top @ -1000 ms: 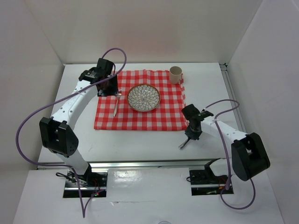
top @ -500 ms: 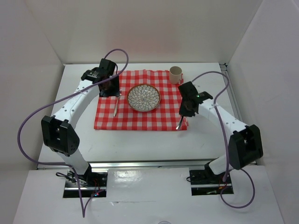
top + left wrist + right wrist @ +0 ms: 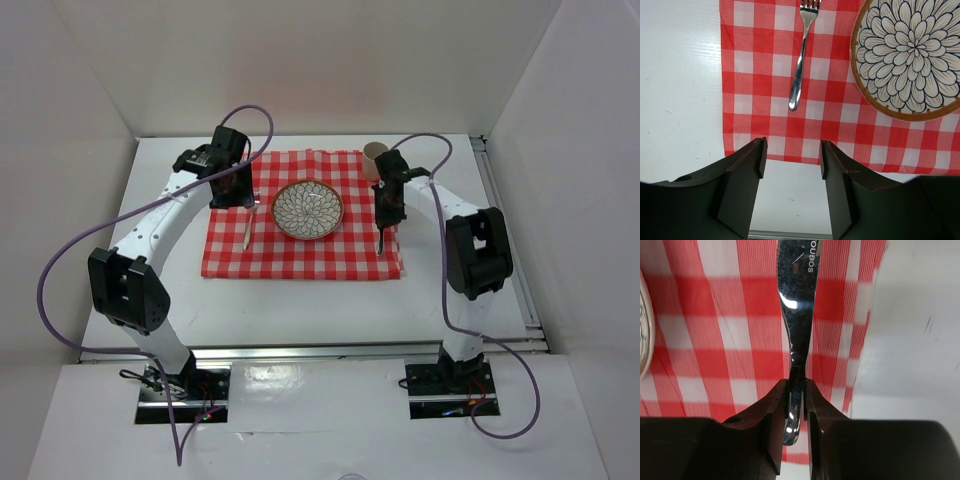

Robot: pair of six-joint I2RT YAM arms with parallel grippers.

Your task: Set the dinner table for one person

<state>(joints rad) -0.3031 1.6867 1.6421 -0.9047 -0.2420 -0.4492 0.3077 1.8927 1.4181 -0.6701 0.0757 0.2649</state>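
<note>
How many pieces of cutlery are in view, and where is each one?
2. The fork lies on the checked cloth, left of the plate. The knife is clamped in the right pincer, over the cloth near its right edge. Nothing seems hidden.

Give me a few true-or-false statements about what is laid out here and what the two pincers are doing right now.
1. The fork lies on the checked cloth, left of the plate. True.
2. The left pincer grips the fork. False: it is open and empty, apart from the fork.
3. The right pincer holds a knife above the cloth. True.
4. The cup stands on the plate. False: it stands at the cloth's far right corner.
5. The plate is plain white. False: it has a flower pattern and a brown rim.
</note>
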